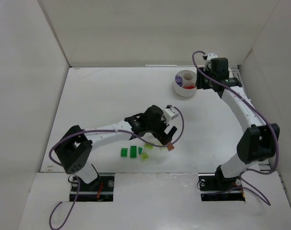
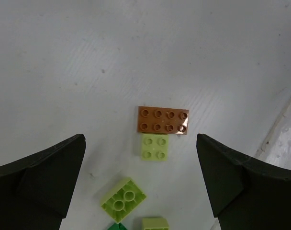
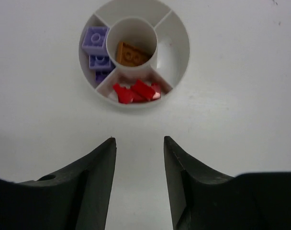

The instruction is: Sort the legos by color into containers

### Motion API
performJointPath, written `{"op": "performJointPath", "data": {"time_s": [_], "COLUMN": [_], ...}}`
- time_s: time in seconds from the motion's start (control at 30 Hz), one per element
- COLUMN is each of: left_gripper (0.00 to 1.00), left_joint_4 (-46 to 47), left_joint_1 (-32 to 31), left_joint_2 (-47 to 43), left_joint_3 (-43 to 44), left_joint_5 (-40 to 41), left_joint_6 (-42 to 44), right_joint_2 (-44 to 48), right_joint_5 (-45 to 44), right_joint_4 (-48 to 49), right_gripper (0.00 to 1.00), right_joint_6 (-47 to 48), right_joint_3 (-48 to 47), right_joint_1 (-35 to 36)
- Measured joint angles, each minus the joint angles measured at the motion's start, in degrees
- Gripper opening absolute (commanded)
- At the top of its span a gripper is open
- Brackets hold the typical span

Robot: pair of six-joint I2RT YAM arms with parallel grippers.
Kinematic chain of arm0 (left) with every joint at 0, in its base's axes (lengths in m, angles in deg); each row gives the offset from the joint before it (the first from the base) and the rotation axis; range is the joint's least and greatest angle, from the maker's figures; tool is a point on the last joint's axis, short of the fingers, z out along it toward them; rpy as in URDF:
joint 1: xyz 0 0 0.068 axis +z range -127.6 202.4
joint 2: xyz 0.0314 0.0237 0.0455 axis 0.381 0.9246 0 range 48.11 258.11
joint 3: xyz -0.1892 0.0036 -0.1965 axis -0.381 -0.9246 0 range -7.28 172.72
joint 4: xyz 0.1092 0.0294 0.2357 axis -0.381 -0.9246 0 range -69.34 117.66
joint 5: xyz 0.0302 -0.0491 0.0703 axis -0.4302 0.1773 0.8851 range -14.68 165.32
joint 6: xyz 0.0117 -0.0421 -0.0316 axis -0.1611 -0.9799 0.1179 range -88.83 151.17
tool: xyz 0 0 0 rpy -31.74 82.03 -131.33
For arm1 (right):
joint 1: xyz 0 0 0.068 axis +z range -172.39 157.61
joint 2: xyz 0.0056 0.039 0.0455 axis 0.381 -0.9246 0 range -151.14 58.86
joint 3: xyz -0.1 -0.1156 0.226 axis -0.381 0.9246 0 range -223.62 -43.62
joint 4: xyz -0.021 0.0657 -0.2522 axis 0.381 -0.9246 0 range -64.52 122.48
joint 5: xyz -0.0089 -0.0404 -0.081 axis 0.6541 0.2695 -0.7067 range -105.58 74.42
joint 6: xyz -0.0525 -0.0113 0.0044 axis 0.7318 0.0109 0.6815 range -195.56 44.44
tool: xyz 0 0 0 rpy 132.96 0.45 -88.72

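Loose legos: an orange-brown plate (image 2: 163,120) lies flat on the surface (image 2: 88,57), studs up; a small lime brick (image 2: 154,147) touches its near edge; a second lime brick (image 2: 123,200) sits closer to the camera, turned at an angle
Green group: from above, two dark green bricks (image 1: 134,151) lie side by side just left of the lime ones, near the front of the surface
Sorted legos: purple bricks (image 3: 95,38) fill one wedge of the white dish (image 3: 173,50); red bricks (image 3: 136,91) lie in the wedge nearest the right wrist camera; an orange-brown piece (image 3: 131,53) rests in the central cup
Dish: far right of the surface – well apart from the loose group
Left pincer (image 2: 140,158): fingers wide apart, gripping nothing – poised over the plate and small lime brick
Right pincer (image 3: 139,143): fingers apart, nothing between them; near the dish, on the red side
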Motion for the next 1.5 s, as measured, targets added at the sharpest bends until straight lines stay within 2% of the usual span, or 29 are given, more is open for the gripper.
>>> {"op": "performJointPath", "data": {"time_s": [0.17,0.33,0.63,0.73,0.97,1.3,1.4,1.5], "left_gripper": [1.00,1.00,1.00,0.97,0.85,0.49,0.45,0.45], "left_joint_4": [-0.8,-0.9,-0.6,-0.6,-0.8,-0.6,-0.6,-0.9], "left_joint_1": [-6.6,-9.7,-10.9,-13.0,-15.3,-15.3,-15.3,-15.3], "left_joint_2": [8.9,13.2,15.4,16.0,17.4,19.1,19.0,17.9], "left_joint_3": [5.1,5.4,5.4,5.4,5.5,7.4,7.4,7.2], "left_joint_5": [4.6,9.7,16.3,17.5,18.4,19.3,19.7,20.6], "left_joint_6": [0.6,-0.9,-3.6,-3.8,-4.2,-4.3,-4.4,-4.2], "right_joint_2": [16.7,27.8,33.4,33.5,33.4,33.5,33.7,34.4], "right_joint_5": [0.2,0.7,1.7,1.7,2.2,3.0,3.3,4.8], "right_joint_4": [0.4,0.2,-0.5,-0.5,-0.5,-0.9,-1.5,-2.4], "right_gripper": [0.57,0.59,0.61,0.61,0.61,0.61,0.61,0.62], "right_joint_6": [-1.9,-2.9,-3.2,-3.2,-3.2,-3.2,-3.0,-2.7], "right_joint_3": [14.6,22.1,24.5,24.6,26.1,26.3,26.3,26.4], "right_joint_1": [-1.4,-3.0,-4.2,-4.5,-5.0,-5.6,-5.6,-5.9]}}
